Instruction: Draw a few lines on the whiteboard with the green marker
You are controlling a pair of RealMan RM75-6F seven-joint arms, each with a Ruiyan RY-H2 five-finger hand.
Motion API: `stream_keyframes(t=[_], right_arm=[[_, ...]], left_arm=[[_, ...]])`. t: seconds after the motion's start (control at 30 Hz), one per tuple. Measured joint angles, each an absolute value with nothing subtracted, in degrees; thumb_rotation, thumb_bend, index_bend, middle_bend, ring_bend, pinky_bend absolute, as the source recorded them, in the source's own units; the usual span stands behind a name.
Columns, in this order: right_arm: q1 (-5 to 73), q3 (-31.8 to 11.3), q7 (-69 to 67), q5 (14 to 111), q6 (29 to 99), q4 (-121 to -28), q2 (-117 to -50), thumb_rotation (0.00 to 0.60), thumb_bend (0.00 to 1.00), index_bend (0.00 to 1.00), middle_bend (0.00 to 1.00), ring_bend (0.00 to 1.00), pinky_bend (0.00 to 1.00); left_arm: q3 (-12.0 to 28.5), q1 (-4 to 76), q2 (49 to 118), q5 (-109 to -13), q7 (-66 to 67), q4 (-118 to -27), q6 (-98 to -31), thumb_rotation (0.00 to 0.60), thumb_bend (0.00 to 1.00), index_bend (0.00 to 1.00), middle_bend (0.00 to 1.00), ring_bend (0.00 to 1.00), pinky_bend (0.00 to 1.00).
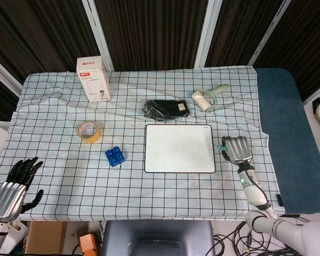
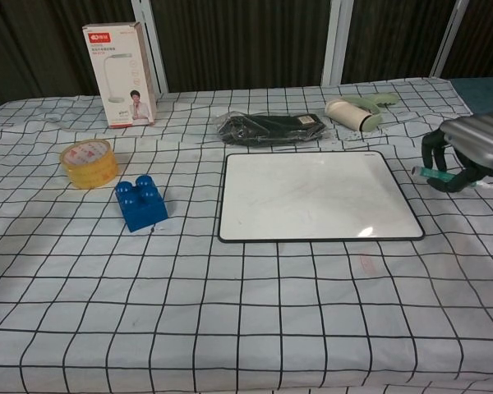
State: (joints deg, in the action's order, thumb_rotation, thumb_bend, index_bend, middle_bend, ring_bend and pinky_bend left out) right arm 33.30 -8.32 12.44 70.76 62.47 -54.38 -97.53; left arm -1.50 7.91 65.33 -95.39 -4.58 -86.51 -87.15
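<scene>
The whiteboard (image 1: 179, 148) (image 2: 318, 195) lies flat in the middle of the checked cloth, its surface nearly blank. My right hand (image 1: 236, 149) (image 2: 466, 150) hovers just right of the board's right edge, lifted off the cloth. Its curled fingers hold the green marker (image 2: 436, 174), which lies crosswise with its tip away from the board. In the head view only a sliver of the marker (image 1: 223, 148) shows at the hand's left side. My left hand (image 1: 12, 186) hangs off the table's near left corner, fingers spread, holding nothing.
A lint roller (image 1: 208, 98) and a black pouch (image 1: 166, 109) lie behind the board. A blue brick (image 1: 115, 156), a tape roll (image 1: 89, 131) and a white box (image 1: 93, 79) stand to the left. A dark blue mat (image 1: 288, 133) borders the cloth's right side.
</scene>
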Motion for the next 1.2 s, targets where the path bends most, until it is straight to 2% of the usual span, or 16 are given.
stream_keyframes(t=[0.27, 0.4, 0.53, 0.77, 1.0, 1.2], right_arm=[[32.7, -12.5, -15.8, 73.6, 67.2, -59.0, -97.1, 0.600, 0.46, 1.00, 0.79, 0.73, 0.71], [32.9, -17.0, -32.9, 71.0, 64.8, -65.2, -97.1, 0.600, 0.47, 1.00, 0.79, 0.73, 0.71], [33.5, -20.1, -42.0, 68.7, 62.2, -70.2, -97.4, 0.600, 0.47, 1.00, 0.79, 0.73, 0.71], [37.2, -23.5, -39.9, 67.2, 60.6, -68.7, -102.0, 0.600, 0.48, 1.00, 0.79, 0.73, 0.71], [43.6, -25.6, -35.9, 66.3, 58.8, -56.2, -110.1, 0.600, 0.49, 1.00, 0.79, 0.73, 0.70], [46.5, -24.9, -34.7, 67.8, 58.4, -47.2, -114.7, 0.600, 0.49, 1.00, 0.79, 0.73, 0.70]], left_arm=[[-1.5, 8.3, 65.4, -95.3, -4.4, -86.7, -86.4, 0.600, 0.42, 0.00, 0.00, 0.00, 0.04], [-1.5, 8.5, 65.3, -95.1, -4.6, -86.7, -86.0, 0.600, 0.42, 0.00, 0.00, 0.00, 0.04], [-1.4, 8.5, 65.2, -95.0, -4.8, -86.7, -85.9, 0.600, 0.42, 0.00, 0.00, 0.00, 0.04], [-1.5, 8.6, 65.0, -95.1, -5.2, -86.6, -85.9, 0.600, 0.42, 0.00, 0.00, 0.00, 0.04], [-1.4, 8.7, 64.7, -94.7, -6.0, -86.4, -85.6, 0.600, 0.42, 0.00, 0.00, 0.00, 0.04], [-1.5, 8.8, 64.4, -94.8, -6.8, -86.3, -85.6, 0.600, 0.42, 0.00, 0.00, 0.00, 0.04]])
